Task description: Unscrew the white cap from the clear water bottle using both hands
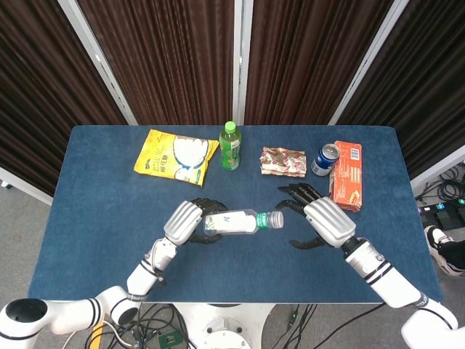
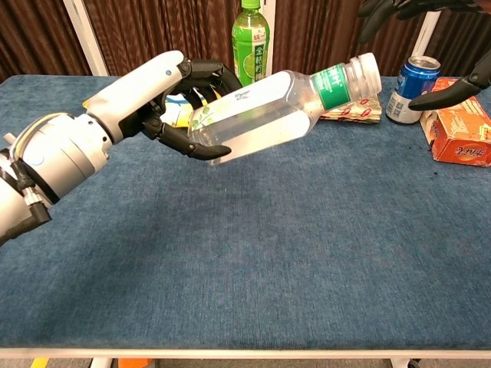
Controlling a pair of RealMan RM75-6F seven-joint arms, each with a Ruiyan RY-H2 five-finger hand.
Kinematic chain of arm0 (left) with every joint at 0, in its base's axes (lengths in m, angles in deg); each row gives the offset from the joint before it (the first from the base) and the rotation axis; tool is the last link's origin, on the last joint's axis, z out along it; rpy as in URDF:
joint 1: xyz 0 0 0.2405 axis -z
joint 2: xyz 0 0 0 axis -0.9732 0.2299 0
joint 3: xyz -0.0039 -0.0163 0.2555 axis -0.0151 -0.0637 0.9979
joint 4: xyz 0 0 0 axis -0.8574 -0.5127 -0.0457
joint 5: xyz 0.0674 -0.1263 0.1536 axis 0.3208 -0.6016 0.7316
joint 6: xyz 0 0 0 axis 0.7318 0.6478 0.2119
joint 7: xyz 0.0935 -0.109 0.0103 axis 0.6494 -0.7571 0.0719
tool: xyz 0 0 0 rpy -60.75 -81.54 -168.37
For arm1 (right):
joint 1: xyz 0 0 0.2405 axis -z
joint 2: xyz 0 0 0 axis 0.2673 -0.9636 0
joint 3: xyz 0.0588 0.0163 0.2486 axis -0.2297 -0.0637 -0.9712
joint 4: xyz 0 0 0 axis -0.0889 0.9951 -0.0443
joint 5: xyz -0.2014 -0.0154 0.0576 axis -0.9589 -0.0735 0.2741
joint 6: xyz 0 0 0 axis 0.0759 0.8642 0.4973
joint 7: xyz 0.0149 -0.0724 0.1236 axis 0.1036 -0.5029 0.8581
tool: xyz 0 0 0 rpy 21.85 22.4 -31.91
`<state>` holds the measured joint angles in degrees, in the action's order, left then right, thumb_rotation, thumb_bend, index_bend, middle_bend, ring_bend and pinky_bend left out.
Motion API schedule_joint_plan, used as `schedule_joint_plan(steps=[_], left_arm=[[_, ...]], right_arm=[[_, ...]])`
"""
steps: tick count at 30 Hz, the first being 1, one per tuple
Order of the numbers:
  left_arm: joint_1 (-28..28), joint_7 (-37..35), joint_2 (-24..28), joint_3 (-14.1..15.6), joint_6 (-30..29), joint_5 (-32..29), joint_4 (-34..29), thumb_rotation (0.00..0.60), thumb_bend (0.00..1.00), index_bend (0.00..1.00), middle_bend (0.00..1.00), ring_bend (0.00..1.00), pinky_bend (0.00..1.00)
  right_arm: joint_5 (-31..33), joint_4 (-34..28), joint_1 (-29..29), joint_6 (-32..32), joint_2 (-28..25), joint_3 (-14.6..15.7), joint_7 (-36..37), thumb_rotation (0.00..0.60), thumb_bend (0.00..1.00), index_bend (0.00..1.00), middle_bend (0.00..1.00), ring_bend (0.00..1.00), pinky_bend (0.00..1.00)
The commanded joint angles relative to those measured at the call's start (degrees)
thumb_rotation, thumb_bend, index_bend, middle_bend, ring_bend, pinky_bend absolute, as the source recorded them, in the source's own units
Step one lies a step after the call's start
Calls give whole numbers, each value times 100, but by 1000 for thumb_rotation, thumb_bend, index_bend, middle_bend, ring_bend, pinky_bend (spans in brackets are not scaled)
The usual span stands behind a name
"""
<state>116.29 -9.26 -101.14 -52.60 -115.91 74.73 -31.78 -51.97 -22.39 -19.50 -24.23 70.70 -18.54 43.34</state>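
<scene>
My left hand [image 1: 186, 221] [image 2: 157, 96] grips the clear water bottle [image 1: 236, 221] [image 2: 268, 115] by its lower body and holds it above the table, tilted with the neck toward the right. The white cap [image 1: 276, 218] [image 2: 367, 70] sits on the neck beside a green label band. My right hand [image 1: 320, 218] [image 2: 430, 46] hovers just right of the cap with its fingers spread, not touching it. In the chest view only its dark fingertips show at the top right.
Along the back of the blue table [image 1: 102, 196] stand a yellow snack bag [image 1: 174, 154], a green bottle [image 1: 229, 145], a brown wrapped packet [image 1: 282, 161], a blue can [image 1: 324, 159] and an orange box [image 1: 346, 174].
</scene>
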Motion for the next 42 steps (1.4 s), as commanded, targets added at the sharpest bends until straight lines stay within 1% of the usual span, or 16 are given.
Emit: schedule_joint_plan(steps=[1,9,26,33,39,42], left_arm=[[2,-3,6,-8,-7,0,-10,600,353,488,500,388,420],[15,10,13,-15,12,-20,-10,600,352,489,500,388,419],[20,13,-19,-13,57,-80,53,600,353,489,500,388,419],[20,26,-25,-13,54,-83,50,600,352,488,499,388,419],[-3,-161,-73,-69,-2,-130,-35,600,352,489,500,388,419],[-2,-233,-47,-90,-4,-136,-75,600,353,489,499,388,420]], right_arm=[[61,27,-16,-65,8,27,-29,600,73,273,67,0,0],[109,25,-54,-117,27,40,-69,600,72,273,66,0,0],[-91,-109,-35,-21,-40,114,-49,600,73,273,66,0,0],[-163,-91,-7,110,-43,96,7,600,75,273,67,0,0],[-177,72,39,400,149,-7,-28,600,116,274,73,0,0],[-48,124,46,405,205,-29,-135,600,128,274,77,0,0]])
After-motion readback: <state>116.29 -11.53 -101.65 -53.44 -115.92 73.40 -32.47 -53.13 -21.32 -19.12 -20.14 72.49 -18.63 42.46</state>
